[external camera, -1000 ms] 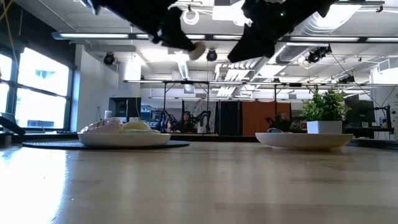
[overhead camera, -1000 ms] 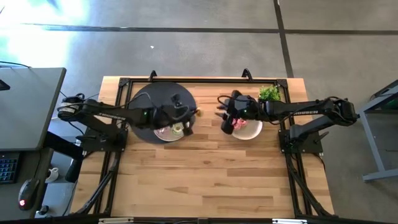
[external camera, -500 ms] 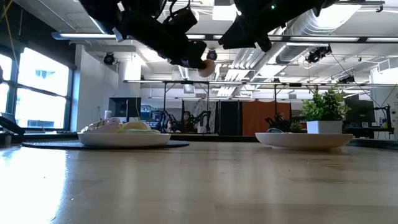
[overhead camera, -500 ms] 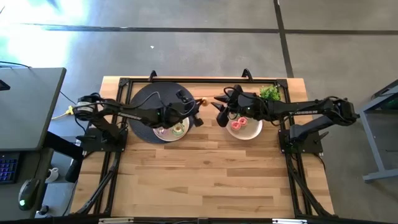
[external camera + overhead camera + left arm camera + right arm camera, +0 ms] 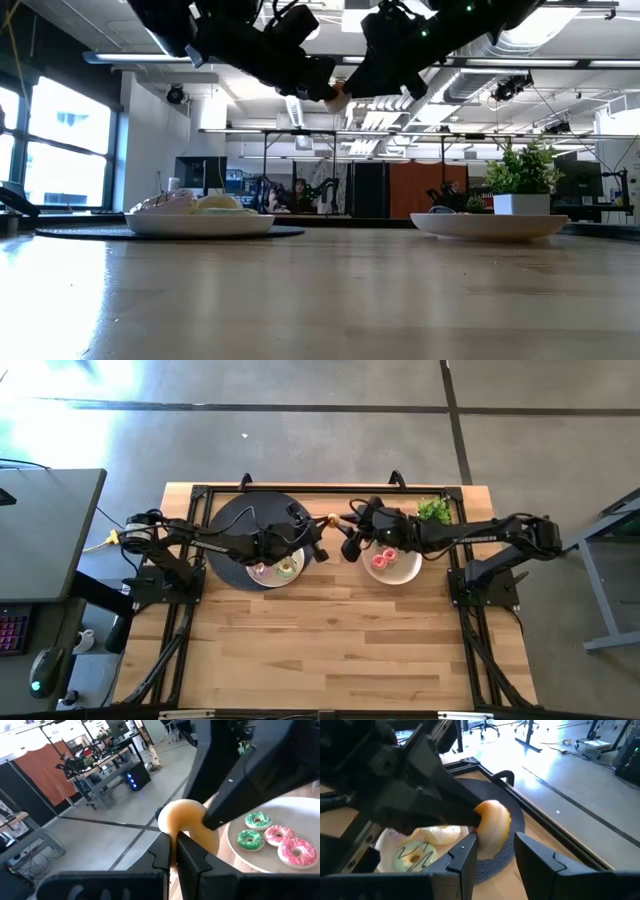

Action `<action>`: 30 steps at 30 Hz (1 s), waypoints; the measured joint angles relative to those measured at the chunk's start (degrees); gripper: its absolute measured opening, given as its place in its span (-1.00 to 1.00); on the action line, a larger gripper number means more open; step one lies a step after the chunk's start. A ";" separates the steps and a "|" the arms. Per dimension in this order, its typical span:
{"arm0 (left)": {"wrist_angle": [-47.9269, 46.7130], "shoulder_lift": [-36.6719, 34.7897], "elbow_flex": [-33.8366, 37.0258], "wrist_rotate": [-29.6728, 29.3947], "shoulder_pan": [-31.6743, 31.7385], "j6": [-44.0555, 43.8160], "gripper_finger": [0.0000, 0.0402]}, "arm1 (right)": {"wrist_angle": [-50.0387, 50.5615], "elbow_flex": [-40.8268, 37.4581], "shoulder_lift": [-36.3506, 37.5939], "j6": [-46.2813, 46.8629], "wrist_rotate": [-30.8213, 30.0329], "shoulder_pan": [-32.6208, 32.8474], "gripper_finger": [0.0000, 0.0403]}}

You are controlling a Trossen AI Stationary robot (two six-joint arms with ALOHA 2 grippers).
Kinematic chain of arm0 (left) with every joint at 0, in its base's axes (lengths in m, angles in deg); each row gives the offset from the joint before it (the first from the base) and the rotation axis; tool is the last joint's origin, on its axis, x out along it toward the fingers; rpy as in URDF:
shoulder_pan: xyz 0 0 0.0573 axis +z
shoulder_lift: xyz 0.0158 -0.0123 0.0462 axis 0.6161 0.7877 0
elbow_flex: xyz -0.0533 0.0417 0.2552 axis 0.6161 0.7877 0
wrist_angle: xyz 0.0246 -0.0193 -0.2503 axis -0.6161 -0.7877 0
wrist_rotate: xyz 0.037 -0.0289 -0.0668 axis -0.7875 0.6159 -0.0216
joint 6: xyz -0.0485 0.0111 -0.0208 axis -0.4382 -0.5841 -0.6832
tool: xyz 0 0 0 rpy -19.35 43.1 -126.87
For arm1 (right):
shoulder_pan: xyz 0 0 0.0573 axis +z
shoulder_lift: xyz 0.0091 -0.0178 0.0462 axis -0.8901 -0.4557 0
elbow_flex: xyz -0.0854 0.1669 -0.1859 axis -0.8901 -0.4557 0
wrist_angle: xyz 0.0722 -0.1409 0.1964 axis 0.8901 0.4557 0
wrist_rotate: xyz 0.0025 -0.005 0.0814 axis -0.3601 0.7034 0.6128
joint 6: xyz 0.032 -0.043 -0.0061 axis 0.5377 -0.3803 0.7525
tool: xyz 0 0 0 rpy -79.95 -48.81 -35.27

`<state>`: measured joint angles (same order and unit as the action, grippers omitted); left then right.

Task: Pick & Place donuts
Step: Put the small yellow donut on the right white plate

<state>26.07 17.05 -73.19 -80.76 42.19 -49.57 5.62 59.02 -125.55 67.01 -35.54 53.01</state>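
Both grippers — left gripper (image 5: 322, 550), right gripper (image 5: 349, 547) — half-hide orange donut (image 5: 186, 819).

round dark mat (image 5: 240, 520) at eleven o'clock on wooden table (image 5: 330, 650); white plates (image 5: 405, 571) near centre; potted plant (image 5: 433, 510) at one o'clock.

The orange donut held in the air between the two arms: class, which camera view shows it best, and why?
The right wrist view: the orange donut fills the middle, pinched by the left claw. The left wrist view shows it partly hidden by fingers. The high view and low view show only a speck near the right claw.
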 joint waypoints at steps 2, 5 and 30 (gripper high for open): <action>-0.09 0.00 0.00 -0.02 0.00 0.06 -0.96 | -0.66 0.00 0.00 -0.01 0.93 -0.73 -0.37; -0.09 0.00 0.00 0.04 -0.01 0.08 -0.96 | -0.94 0.00 0.00 -0.99 5.32 -1.90 -0.38; -0.39 -0.02 0.00 1.85 -0.02 -0.11 -0.85 | 0.96 0.03 0.04 -4.03 7.11 -2.51 -0.90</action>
<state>25.69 17.02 -73.19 -78.91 42.17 -49.69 6.59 59.04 -125.51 62.98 -28.42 50.51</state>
